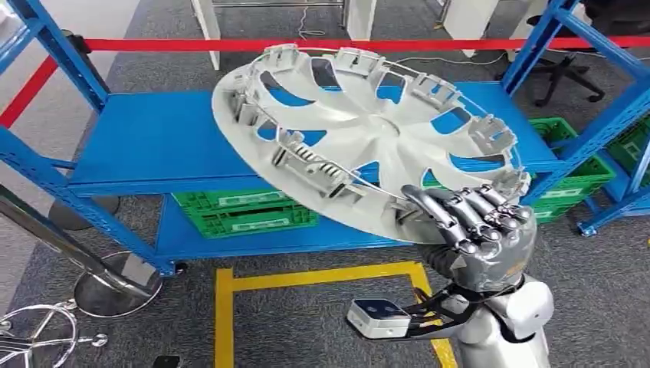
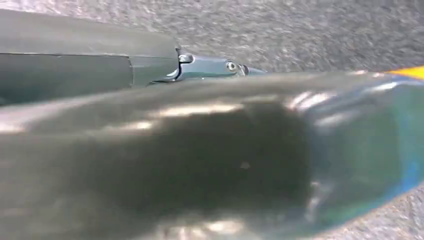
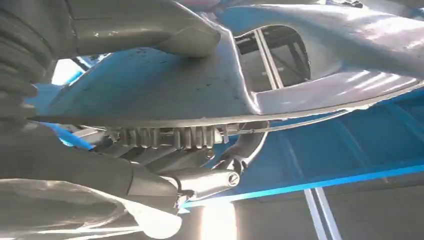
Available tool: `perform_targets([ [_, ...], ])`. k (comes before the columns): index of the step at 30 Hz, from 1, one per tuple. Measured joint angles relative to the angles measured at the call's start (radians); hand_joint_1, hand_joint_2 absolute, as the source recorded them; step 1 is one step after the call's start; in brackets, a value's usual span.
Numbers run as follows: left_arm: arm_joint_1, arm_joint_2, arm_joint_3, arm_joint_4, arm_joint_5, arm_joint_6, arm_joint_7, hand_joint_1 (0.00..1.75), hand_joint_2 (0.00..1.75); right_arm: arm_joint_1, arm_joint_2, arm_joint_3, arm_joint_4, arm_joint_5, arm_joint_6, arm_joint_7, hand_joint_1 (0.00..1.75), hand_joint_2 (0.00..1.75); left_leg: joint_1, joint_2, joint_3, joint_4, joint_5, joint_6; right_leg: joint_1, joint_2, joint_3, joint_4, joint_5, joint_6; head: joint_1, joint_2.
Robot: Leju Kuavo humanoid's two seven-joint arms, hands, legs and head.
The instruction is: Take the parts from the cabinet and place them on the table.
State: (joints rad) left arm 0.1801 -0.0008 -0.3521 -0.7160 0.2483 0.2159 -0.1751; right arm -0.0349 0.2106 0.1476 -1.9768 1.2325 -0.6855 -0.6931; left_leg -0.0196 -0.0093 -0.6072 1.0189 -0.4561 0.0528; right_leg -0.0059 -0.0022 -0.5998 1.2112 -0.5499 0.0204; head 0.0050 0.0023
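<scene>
- Head view: right hand (image 1: 479, 230) grips the near rim of the wheel cover (image 1: 360, 134), held tilted above the blue shelf (image 1: 153, 142).
- Right wrist view: fingers (image 3: 200, 180) clamp the rim beneath, thumb opposite.
- Left hand (image 2: 210, 67): blurred; state cannot be told.
- Green crates (image 1: 245, 211) sit beneath the shelf; red barrier tape (image 1: 153, 44) runs beyond.

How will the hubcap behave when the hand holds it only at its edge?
The hubcap looks like thin plastic with open slots, so probably light and slightly flexible. The right hand grips only one rim, so it may sag or swing. Its smooth surface could slip.
</scene>
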Motion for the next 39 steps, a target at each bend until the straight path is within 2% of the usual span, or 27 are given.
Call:
perform_targets([
  [1,0.002,-0.001,0.008,-0.001,0.0,0.0,0.0,0.0,0.0,0.001,0.002,0.0,0.0,0.006,0.0,0.0,1.75,1.75,-0.003,-0.001,-0.007,0.0,0.008,0.001,0.011,0.003,0.064,-0.091,0.016,-0.019,0.0,0.0],
  [2,0.005,-0.005,0.012,-0.004,-0.002,0.0,0.0,0.0,0.0,0.001,0.005,0.0,0.0,0.008,0.0,0.0,1.75,1.75,-0.004,-0.001,-0.01,0.0,0.015,0.0,0.021,0.005,0.123,-0.18,-0.009,-0.039,-0.002,0.0],
  [3,0.006,-0.003,0.017,-0.006,-0.002,0.001,0.0,0.0,0.0,0.001,0.01,0.0,-0.002,0.009,0.0,0.0,1.75,1.75,-0.01,-0.001,-0.016,0.0,0.023,-0.003,0.019,0.001,0.165,-0.241,-0.02,-0.037,0.0,0.0],
  [6,0.011,-0.004,0.03,-0.008,-0.009,0.0,0.0,0.0,0.0,0.001,0.017,0.0,-0.002,0.017,0.0,0.0,1.75,1.75,-0.004,-0.001,-0.03,-0.006,0.058,-0.016,0.025,0.0,0.145,-0.251,0.002,-0.03,0.0,0.0],
  [7,0.014,0.003,0.039,-0.008,-0.012,0.0,0.0,0.0,0.0,0.0,0.021,0.0,0.0,0.021,0.0,0.0,1.75,1.75,-0.008,-0.004,-0.035,-0.004,0.052,-0.022,0.015,-0.005,0.129,-0.263,0.019,-0.032,0.003,0.0],
  [8,0.02,0.001,0.052,-0.008,-0.019,-0.002,0.003,0.0,0.0,0.0,0.026,0.003,0.002,0.024,0.0,0.0,1.75,1.75,-0.005,-0.003,-0.045,0.015,0.007,-0.032,0.011,-0.008,0.126,-0.263,0.03,-0.036,0.002,0.0],
  [10,0.026,0.001,0.074,-0.008,-0.034,-0.012,0.005,0.0,0.0,-0.001,0.037,0.01,0.008,0.034,-0.001,0.0,1.75,1.75,0.008,-0.002,-0.078,0.15,-0.126,-0.048,0.008,-0.01,0.096,-0.259,0.053,-0.04,-0.001,0.0],
  [11,0.026,0.0,0.09,-0.008,-0.042,-0.019,0.005,0.0,0.0,-0.002,0.041,0.012,0.013,0.039,-0.001,0.0,1.75,1.75,0.014,-0.002,-0.093,0.23,-0.169,-0.055,0.007,-0.013,0.08,-0.257,0.064,-0.04,-0.002,0.0],
  [12,0.025,0.0,0.101,-0.008,-0.047,-0.023,0.005,0.0,0.0,-0.003,0.043,0.014,0.018,0.043,-0.001,0.0,1.75,1.75,0.02,-0.002,-0.097,0.288,-0.176,-0.061,0.005,-0.016,0.063,-0.253,0.076,-0.036,-0.002,0.0],
  [14,0.025,0.0,0.118,-0.008,-0.063,-0.037,0.005,0.0,0.0,-0.004,0.045,0.017,0.028,0.045,-0.001,0.0,1.75,1.75,0.031,0.0,-0.063,0.289,-0.103,-0.074,-0.002,-0.02,0.026,-0.242,0.094,-0.027,-0.002,0.0],
  [15,0.025,0.0,0.132,-0.008,-0.073,-0.044,0.005,0.0,0.0,-0.006,0.046,0.018,0.034,0.046,-0.001,0.0,1.75,1.75,0.038,0.0,-0.02,0.238,-0.061,-0.082,-0.007,-0.022,0.006,-0.23,0.101,-0.018,-0.001,0.0],
  [16,0.025,0.0,0.139,-0.008,-0.079,-0.047,0.005,0.0,0.0,-0.007,0.047,0.019,0.037,0.046,-0.001,0.0,1.75,1.75,0.045,0.001,0.036,0.163,-0.042,-0.091,-0.013,-0.022,-0.012,-0.218,0.106,-0.011,-0.002,0.0],
  [17,0.023,-0.003,0.144,-0.008,-0.082,-0.052,0.006,0.0,0.0,-0.009,0.05,0.023,0.039,0.046,-0.001,0.0,1.75,1.75,0.053,0.001,0.099,0.07,-0.072,-0.101,-0.011,-0.022,-0.028,-0.201,0.11,-0.003,-0.003,0.0],
  [18,0.022,-0.005,0.15,-0.008,-0.089,-0.057,0.007,0.0,0.0,-0.011,0.052,0.025,0.04,0.047,-0.001,0.0,1.75,1.75,0.04,-0.003,0.143,-0.007,-0.108,-0.093,-0.012,-0.022,-0.041,-0.188,0.114,0.004,-0.006,0.0],
  [19,0.019,-0.008,0.157,-0.007,-0.101,-0.063,0.011,0.0,0.0,-0.012,0.053,0.028,0.044,0.051,-0.001,0.0,1.75,1.75,0.04,-0.001,0.132,-0.008,-0.113,-0.071,-0.011,-0.022,-0.045,-0.188,0.126,0.013,-0.004,0.0],
  [22,0.02,-0.013,0.182,0.0,-0.142,-0.083,0.013,0.0,0.0,-0.018,0.053,0.031,0.055,0.047,-0.001,0.0,1.75,1.75,0.039,0.002,0.109,-0.005,-0.09,-0.041,-0.018,-0.02,-0.053,-0.192,0.144,0.032,-0.006,0.0],
  [24,0.015,-0.019,0.198,0.002,-0.173,-0.095,0.014,0.0,0.0,-0.018,0.053,0.031,0.063,0.036,-0.001,0.0,1.75,1.75,0.037,0.007,0.085,-0.004,-0.068,-0.024,-0.017,-0.011,-0.082,-0.123,0.029,0.036,-0.001,0.0],
  [26,0.016,-0.027,0.208,0.002,-0.208,-0.104,0.029,0.0,0.0,-0.018,0.053,0.031,0.072,0.025,-0.001,0.0,1.75,1.75,0.032,0.007,0.053,-0.003,-0.044,-0.017,-0.014,-0.006,-0.109,0.023,-0.078,0.038,0.002,0.0],
  [27,0.019,-0.032,0.214,0.0,-0.226,-0.111,0.04,0.0,0.0,-0.016,0.052,0.031,0.08,0.024,-0.001,0.0,1.75,1.75,0.028,0.007,0.036,-0.001,-0.032,-0.016,-0.013,-0.004,-0.116,0.088,-0.099,0.036,0.002,0.0],
  [28,0.024,-0.037,0.22,-0.002,-0.237,-0.113,0.046,0.0,0.0,-0.014,0.052,0.031,0.088,0.023,-0.001,0.0,1.75,1.75,0.024,0.008,0.023,-0.001,-0.02,-0.015,-0.011,-0.003,-0.107,0.118,-0.082,0.032,0.002,0.0],
  [29,0.029,-0.04,0.226,-0.005,-0.247,-0.116,0.05,0.0,0.0,-0.012,0.052,0.031,0.095,0.021,-0.001,0.0,1.75,1.75,0.02,0.009,0.008,0.0,-0.009,-0.014,-0.008,-0.003,-0.08,0.108,-0.043,0.025,0.002,0.0],
  [31,0.037,-0.046,0.232,-0.008,-0.26,-0.121,0.051,0.0,0.0,-0.008,0.05,0.031,0.103,0.018,-0.001,0.0,1.75,1.75,0.011,0.008,-0.016,-0.001,0.013,-0.012,0.002,-0.001,0.021,-0.014,0.023,0.0,0.002,0.0],
  [32,0.038,-0.051,0.234,-0.01,-0.261,-0.122,0.051,0.0,0.0,-0.008,0.05,0.032,0.103,0.015,-0.001,0.0,1.75,1.75,0.012,0.007,-0.022,0.0,0.022,-0.013,0.012,0.003,0.09,-0.11,0.018,-0.018,0.0,0.0],
  [33,0.043,-0.055,0.237,-0.012,-0.264,-0.123,0.051,0.0,0.0,-0.007,0.05,0.032,0.103,0.012,-0.001,0.0,1.75,1.75,0.003,0.006,-0.027,0.002,0.029,-0.017,0.023,0.003,0.16,-0.211,-0.013,-0.032,0.001,0.0],
  [34,0.048,-0.059,0.241,-0.014,-0.269,-0.125,0.051,0.0,0.0,-0.006,0.05,0.032,0.104,0.008,-0.001,0.0,1.75,1.75,0.005,0.006,-0.03,0.001,0.042,-0.021,0.018,0.002,0.187,-0.261,-0.028,-0.02,0.0,0.0],
  [37,0.056,-0.06,0.25,-0.016,-0.271,-0.125,0.052,0.0,0.0,0.002,0.05,0.032,0.105,0.004,-0.002,0.0,1.75,1.75,0.006,0.005,-0.043,-0.013,0.074,-0.037,0.019,0.001,0.159,-0.274,-0.001,-0.021,0.002,0.0],
  [39,0.062,-0.06,0.254,-0.016,-0.271,-0.124,0.052,0.0,0.0,0.003,0.05,0.031,0.106,0.003,-0.002,0.0,1.75,1.75,0.01,0.005,-0.062,0.04,-0.021,-0.048,0.013,-0.006,0.146,-0.273,0.021,-0.038,-0.002,0.0],
])
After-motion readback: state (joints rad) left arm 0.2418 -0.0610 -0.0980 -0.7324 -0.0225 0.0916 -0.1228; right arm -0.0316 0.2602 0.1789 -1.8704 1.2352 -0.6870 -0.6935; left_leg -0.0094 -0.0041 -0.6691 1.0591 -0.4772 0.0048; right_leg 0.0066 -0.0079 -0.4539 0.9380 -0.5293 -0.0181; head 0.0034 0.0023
